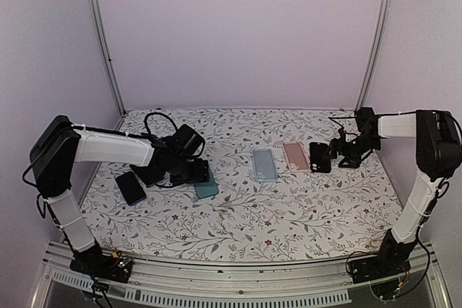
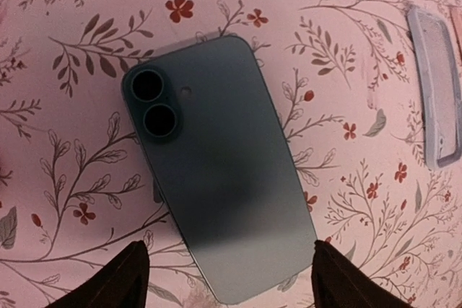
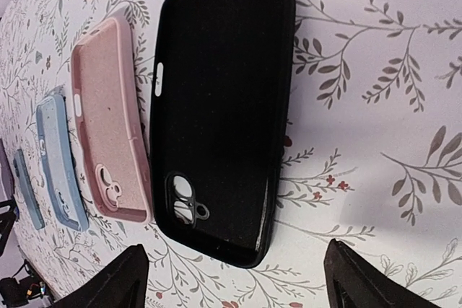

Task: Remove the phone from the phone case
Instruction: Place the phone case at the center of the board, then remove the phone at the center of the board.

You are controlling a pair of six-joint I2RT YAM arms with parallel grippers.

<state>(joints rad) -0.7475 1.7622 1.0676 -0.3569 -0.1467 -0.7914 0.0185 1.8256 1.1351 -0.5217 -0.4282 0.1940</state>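
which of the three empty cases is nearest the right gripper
The black case, just before the right gripper; pink case and blue case lie beyond it.

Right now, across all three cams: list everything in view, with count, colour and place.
teal phone: 1, teal, back up on the table, under the left tool
dark items: at least 2, dark blue-black, flat, left of the teal phone; phone or case, cannot tell
light blue case: 1, light blue, mid-table, looks empty
pink case: 1, pink, empty, inside up, between the light blue and black cases
black case: 1, black, empty, inside up, in front of the right tool
table: 1, white with a floral print, under everything
left tool: 1, dark, open, fingers either side of the teal phone's end
right tool: 1, dark, open, above the black case
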